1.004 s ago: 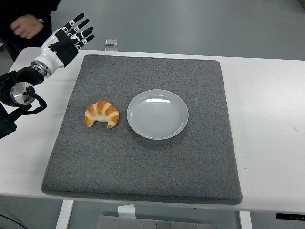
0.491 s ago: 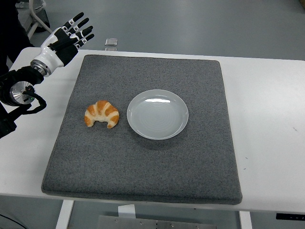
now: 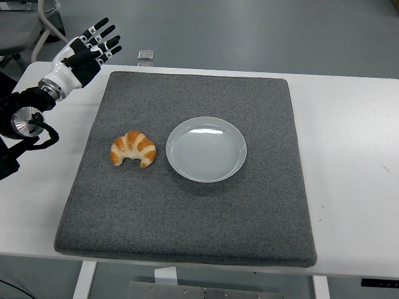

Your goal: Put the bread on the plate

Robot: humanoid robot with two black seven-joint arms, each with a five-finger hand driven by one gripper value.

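While the golden-brown crescent-shaped croissant (image 3: 133, 148) lies on the dark grey felt mat (image 3: 187, 237), it sits just beside the left rim of the round pale grey ceramic plate (image 3: 206, 149), not touching it. Plate holds nothing. Mat covers most of the white table (image 3: 355, 156). Black-and-white left hand (image 3: 84, 53) hovers over the table's far left corner, well apart from the croissant, fingers (image 3: 103, 28) spread and straight, gripping nothing. Small silver rectangular object (image 3: 145, 56) sits at the table's far edge, beyond the mat; its nature cannot be determined
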